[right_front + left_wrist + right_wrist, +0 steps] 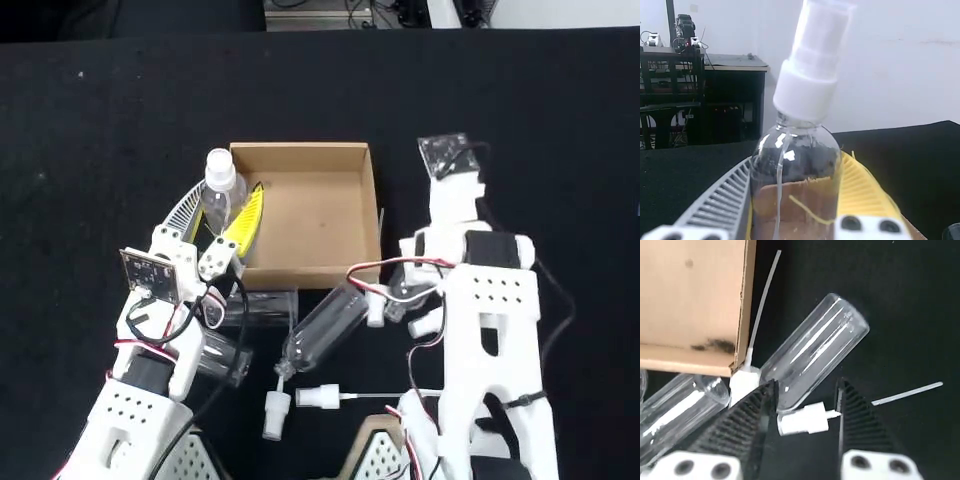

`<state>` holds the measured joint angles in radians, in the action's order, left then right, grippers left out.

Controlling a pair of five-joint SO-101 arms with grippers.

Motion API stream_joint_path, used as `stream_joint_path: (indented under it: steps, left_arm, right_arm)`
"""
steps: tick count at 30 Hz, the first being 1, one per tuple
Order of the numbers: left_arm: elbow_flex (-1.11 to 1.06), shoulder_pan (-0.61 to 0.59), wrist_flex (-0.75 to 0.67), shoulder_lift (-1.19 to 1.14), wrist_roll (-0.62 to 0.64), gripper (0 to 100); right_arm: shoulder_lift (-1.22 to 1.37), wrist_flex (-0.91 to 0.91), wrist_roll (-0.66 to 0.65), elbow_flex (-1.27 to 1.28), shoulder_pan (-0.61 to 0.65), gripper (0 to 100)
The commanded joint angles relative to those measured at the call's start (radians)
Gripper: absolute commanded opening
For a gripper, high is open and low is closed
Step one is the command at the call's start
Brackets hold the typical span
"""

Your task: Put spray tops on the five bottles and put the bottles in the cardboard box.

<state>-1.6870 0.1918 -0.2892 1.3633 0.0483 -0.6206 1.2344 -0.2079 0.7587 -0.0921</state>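
Observation:
My left gripper [230, 203] is shut on a clear bottle with a white spray top [219, 170], held upright at the left wall of the cardboard box [372, 212]. In the left wrist view the bottle [795, 170] stands between the grey and yellow fingers [860, 185]. My right gripper [807, 386] is open, low over the table by the box's near right corner [737, 360]. A loose spray top [804, 421] lies between its black fingers. A bare bottle [812, 355] lies just beyond, beside another spray top [744, 380].
In front of the box lie three more bare bottles [322, 328] [258, 306] [224, 360]. Two loose spray tops [276, 410] [321, 397] rest near the front edge between the arm bases. The black cloth is free behind and to both sides.

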Motion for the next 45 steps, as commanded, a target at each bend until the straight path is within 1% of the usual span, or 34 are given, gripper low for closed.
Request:
stream_joint_path:
  steps: [1, 5, 9, 12, 14, 18, 20, 22, 28, 31, 34, 40, 45]
  left_arm:
    - [-0.022, 0.004, -0.008, 0.002, 0.006, 4]
    - [-0.012, 0.008, -0.008, 0.002, 0.002, 4]
    - [0.085, 0.033, 0.029, -0.014, 0.008, 4]
    - [0.257, 0.041, 0.132, -0.071, 0.008, 4]
    - [0.394, 0.024, 0.183, -0.169, 0.008, 4]
    - [0.581, -0.022, 0.163, -0.436, 0.002, 4]
    - [0.613, -0.024, 0.110, -0.549, 0.002, 4]
    - [0.607, -0.013, 0.021, -0.620, 0.002, 4]
    - [0.490, 0.031, -0.367, -0.770, 0.002, 4]
    - [0.493, 0.024, -0.499, -0.872, 0.002, 4]
    - [0.519, 0.018, -0.568, -0.990, 0.002, 4]
    - [0.602, -0.035, -0.720, -1.204, 0.008, 4]
    - [0.659, -0.044, -0.775, -1.332, 0.008, 4]
  right_arm:
    - [-0.041, -0.115, 0.040, -0.025, -0.025, 15.5]
    - [-0.041, -0.245, 0.193, 0.085, -0.025, 15.5]
    - [-0.047, -0.419, 0.290, 0.257, -0.023, 15.5]
    - [-0.048, -0.503, 0.307, 0.329, -0.023, 15.5]
    - [-0.048, -0.517, 0.307, 0.331, -0.029, 15.5]
    - [-0.048, -0.523, 0.302, 0.334, -0.031, 15.5]
    - [-0.048, -0.525, 0.302, 0.337, -0.031, 15.5]
    - [-0.044, -0.525, 0.302, 0.337, -0.031, 15.5]
    - [-0.042, -0.525, 0.302, 0.337, -0.031, 15.5]
    - [-0.042, -0.526, 0.302, 0.337, -0.031, 15.5]
    - [-0.042, -0.526, 0.302, 0.337, -0.031, 15.5]
    - [-0.044, -0.526, 0.302, 0.346, -0.031, 15.5]
    - [-0.047, -0.526, 0.302, 0.348, -0.031, 15.5]
